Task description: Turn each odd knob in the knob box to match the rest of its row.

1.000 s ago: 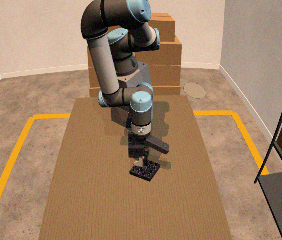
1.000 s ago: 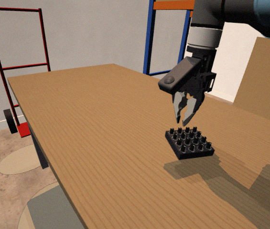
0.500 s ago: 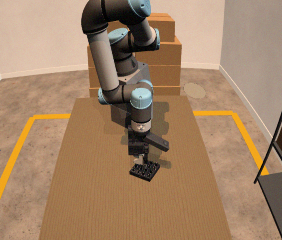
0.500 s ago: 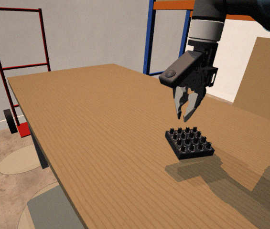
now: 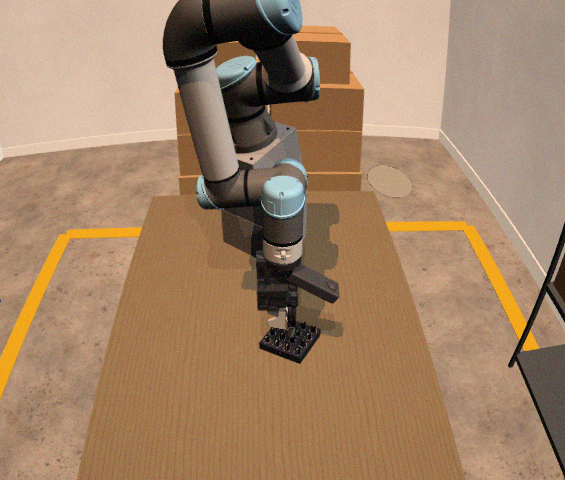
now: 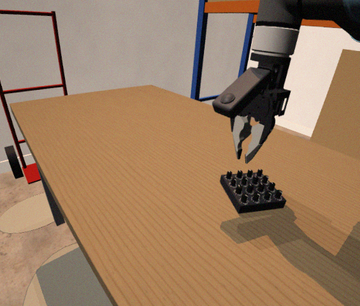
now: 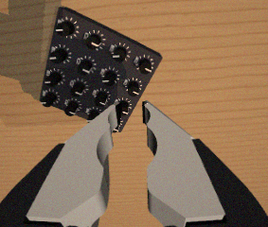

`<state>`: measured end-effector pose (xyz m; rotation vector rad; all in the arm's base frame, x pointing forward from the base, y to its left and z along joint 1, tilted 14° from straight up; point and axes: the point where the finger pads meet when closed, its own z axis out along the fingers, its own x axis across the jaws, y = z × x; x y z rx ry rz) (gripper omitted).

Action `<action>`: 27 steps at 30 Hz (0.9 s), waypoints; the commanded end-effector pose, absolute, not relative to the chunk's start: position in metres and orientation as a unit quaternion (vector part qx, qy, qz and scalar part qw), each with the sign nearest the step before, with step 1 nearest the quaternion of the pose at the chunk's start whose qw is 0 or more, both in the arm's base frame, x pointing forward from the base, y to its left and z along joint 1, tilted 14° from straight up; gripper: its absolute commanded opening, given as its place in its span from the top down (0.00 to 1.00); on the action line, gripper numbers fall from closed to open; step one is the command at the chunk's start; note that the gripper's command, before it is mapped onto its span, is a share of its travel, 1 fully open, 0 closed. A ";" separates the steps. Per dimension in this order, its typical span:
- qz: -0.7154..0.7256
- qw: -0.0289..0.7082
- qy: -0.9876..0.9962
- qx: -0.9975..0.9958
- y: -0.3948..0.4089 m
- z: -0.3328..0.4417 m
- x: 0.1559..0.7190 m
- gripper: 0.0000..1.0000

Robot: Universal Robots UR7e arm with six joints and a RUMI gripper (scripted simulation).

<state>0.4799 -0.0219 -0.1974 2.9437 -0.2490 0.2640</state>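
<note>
The black knob box (image 5: 279,352) (image 6: 262,206) (image 7: 77,49) lies on the table, turned at an angle. In the wrist view, the four knobs along its left edge, such as the top left knob (image 7: 67,28), all point left. The line beside them, with this knob (image 7: 95,42) at its top, points down-right. In the third line, the top knob (image 7: 119,53) and the one below it (image 7: 110,77) point left; the lower ones are hard to read. My gripper (image 5: 286,328) (image 6: 242,160) (image 7: 132,103) is slightly open and empty above the box. Its left finger hides part of the box's lower corner.
The box rests on the long wooden table (image 5: 272,423) (image 6: 134,164). The arm's shadow falls beside it. Stacked cartons (image 5: 323,108) stand behind the arm's base. A dark shelf (image 5: 561,392) is at the right, and a red hand truck (image 6: 33,90) stands beyond the table.
</note>
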 end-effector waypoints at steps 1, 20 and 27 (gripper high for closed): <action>0.088 0.089 -0.069 0.990 -0.022 -0.197 0.480 0.89; 0.068 0.105 0.138 0.982 -0.019 -0.195 0.468 0.89; 0.055 0.112 0.248 0.961 -0.019 -0.193 0.462 0.89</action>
